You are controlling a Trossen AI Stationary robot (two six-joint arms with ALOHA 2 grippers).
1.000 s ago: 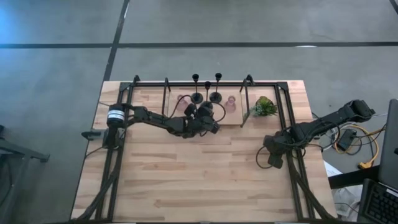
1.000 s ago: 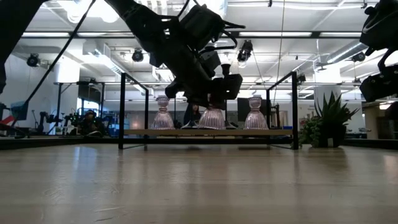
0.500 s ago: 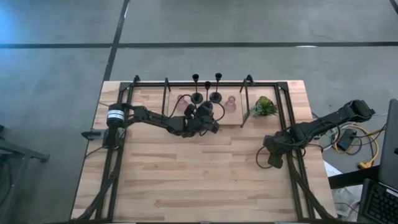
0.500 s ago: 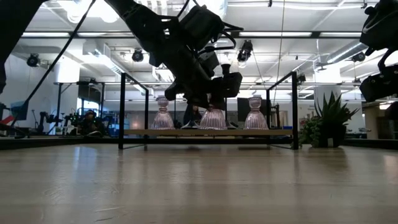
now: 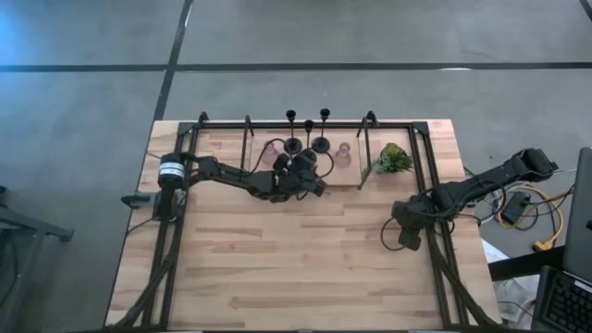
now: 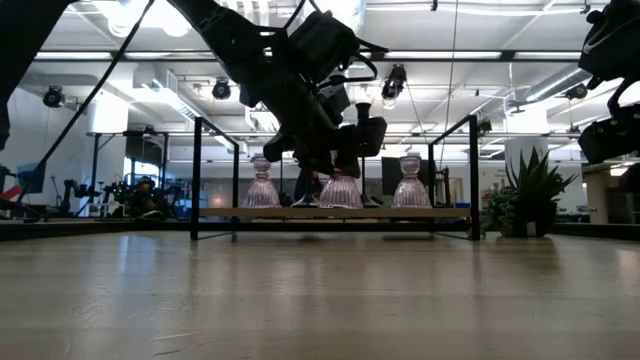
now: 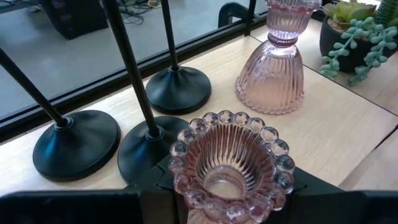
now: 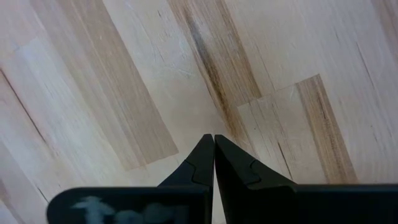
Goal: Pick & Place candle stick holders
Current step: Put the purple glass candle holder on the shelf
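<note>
Left to right along the low shelf (image 5: 351,176) at the far side of the table (image 5: 296,268), I see a pink glass holder (image 6: 262,186) at the left end, then the three black candle holders (image 5: 307,141) on their round bases, then another pink holder (image 6: 410,184), with the small green plant (image 5: 393,158) just beyond the shelf's right post. In my left wrist view the three black bases (image 7: 177,90) sit close together, two nearly touching, and the upright ribbed pink holder (image 7: 272,68) stands just beside them with the plant's pot behind it.

The table is pale wood planks inside a black frame; behind it the low view shows an open workshop with ceiling lights.

My left hand (image 5: 310,178) is over the shelf's middle, closed narrow around a third pink holder (image 7: 230,165), whose beaded rim faces the camera. My right hand (image 8: 214,162) hangs above bare wood at the table's right edge, fingers pressed together, holding nothing.
</note>
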